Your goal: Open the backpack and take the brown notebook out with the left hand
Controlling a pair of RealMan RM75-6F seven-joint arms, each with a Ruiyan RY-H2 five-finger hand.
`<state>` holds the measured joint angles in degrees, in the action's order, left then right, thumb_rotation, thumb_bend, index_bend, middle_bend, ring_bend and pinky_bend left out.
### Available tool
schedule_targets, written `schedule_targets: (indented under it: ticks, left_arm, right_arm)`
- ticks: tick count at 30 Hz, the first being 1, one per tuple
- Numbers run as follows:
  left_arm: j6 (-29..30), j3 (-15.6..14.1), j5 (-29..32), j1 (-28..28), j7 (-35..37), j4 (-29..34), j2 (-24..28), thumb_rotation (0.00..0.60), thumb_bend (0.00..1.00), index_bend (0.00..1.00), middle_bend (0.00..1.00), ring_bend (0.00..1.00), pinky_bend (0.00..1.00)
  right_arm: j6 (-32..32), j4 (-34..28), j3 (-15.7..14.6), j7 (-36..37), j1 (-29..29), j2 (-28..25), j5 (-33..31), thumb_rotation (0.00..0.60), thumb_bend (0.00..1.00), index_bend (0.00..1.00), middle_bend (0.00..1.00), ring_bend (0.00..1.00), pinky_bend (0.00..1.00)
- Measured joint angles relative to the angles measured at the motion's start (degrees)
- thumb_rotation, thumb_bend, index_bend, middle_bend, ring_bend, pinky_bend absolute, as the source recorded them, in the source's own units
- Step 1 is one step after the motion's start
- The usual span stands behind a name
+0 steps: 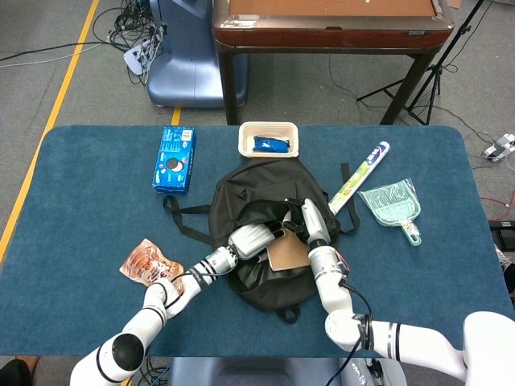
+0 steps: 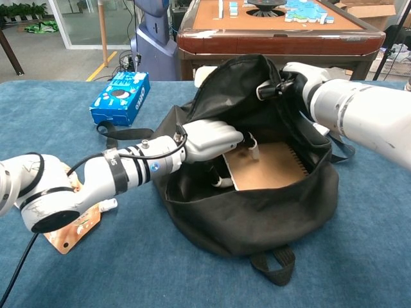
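Centrally, the black fabric backpack (image 2: 257, 212) lies unzipped on the blue surface (image 1: 80, 209). Right hand (image 2: 292, 77) grips the upper rim of the opening, holding it raised. Left hand (image 2: 212, 138) reaches inside, fingers (image 2: 252, 142) touching the brown spiral-bound notebook (image 2: 270, 168), which rests in the bag just beside it; whether it is grasped cannot be told.

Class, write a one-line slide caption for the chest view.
Left robot hand grips brown notebook inside black backpack; right robot hand holds it open.
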<state>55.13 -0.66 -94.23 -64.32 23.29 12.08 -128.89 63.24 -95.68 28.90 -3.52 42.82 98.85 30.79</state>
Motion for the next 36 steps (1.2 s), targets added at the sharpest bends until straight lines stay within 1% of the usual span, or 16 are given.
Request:
schedule_targets:
  ticks: [6, 10, 16, 19, 23, 26, 29, 32, 36]
  left_arm:
    - [0.3, 1.1, 1.5, 0.1, 1.4, 0.1, -0.2, 0.6, 0.4, 0.28, 0.25, 0.3, 0.31]
    - [0.5, 1.2, 1.8, 0.1, 2.0, 0.5, -0.1, 0.6, 0.45, 0.34, 0.31, 0.32, 0.33]
    - [2.3, 1.4, 2.1, 0.6, 5.6, 2.0, 0.2, 0.6, 0.52, 0.46, 0.47, 0.4, 0.37]
    - [3.4, 2.2, 2.8, 0.7, 7.9, 3.2, -0.1, 0.6, 0.55, 0.54, 0.55, 0.43, 0.38]
    - [5.0, 3.4, 3.6, 0.5, 10.5, 4.9, -0.4, 0.6, 0.55, 0.62, 0.63, 0.47, 0.39]
    - [6.9, 3.8, 3.8, 0.7, 12.6, 6.6, -0.1, 0.6, 0.56, 0.64, 0.65, 0.5, 0.41]
    - [9.5, 3.7, 3.5, 1.3, 14.1, 8.4, 0.8, 0.6, 0.56, 0.66, 0.67, 0.52, 0.42]
    - [12.8, 3.1, 2.7, 2.5, 15.1, 10.8, 2.5, 0.6, 0.56, 0.67, 0.68, 0.55, 0.43]
    - [17.3, 2.0, 1.3, 4.8, 15.7, 15.4, 5.7, 0.6, 0.56, 0.67, 0.69, 0.56, 0.44]
  right_arm:
    - [-0.3, 0.1, 0.2, 0.2, 0.1, 0.1, -0.3, 0.6, 1.0, 0.62, 0.46, 0.28, 0.1]
    - [-0.4, 0.1, 0.5, 0.2, 0.1, 0.0, -0.5, 0.6, 1.0, 0.62, 0.46, 0.28, 0.1]
    - [-1.0, 0.3, 2.0, 0.9, 0.3, -0.4, -1.5, 0.6, 1.0, 0.62, 0.46, 0.28, 0.1]
    - [-1.1, 0.9, 3.1, 0.9, 0.9, -0.6, -2.0, 0.6, 1.0, 0.62, 0.46, 0.28, 0.1]
    - [-0.8, 2.2, 4.7, 0.8, 1.9, -0.7, -2.8, 0.6, 1.0, 0.62, 0.46, 0.28, 0.1]
    - [-0.9, 3.2, 5.2, 0.2, 2.4, -1.1, -3.7, 0.6, 1.0, 0.62, 0.46, 0.28, 0.1]
    - [-1.2, 3.7, 4.9, -0.3, 2.6, -1.6, -4.3, 0.6, 1.0, 0.62, 0.46, 0.28, 0.1]
    - [-1.5, 4.0, 4.7, -0.1, 2.4, -1.8, -4.2, 0.6, 1.0, 0.62, 0.45, 0.28, 0.1]
    - [-1.5, 4.2, 4.3, 0.0, 2.2, -2.4, -2.9, 0.6, 1.0, 0.62, 0.45, 0.28, 0.1]
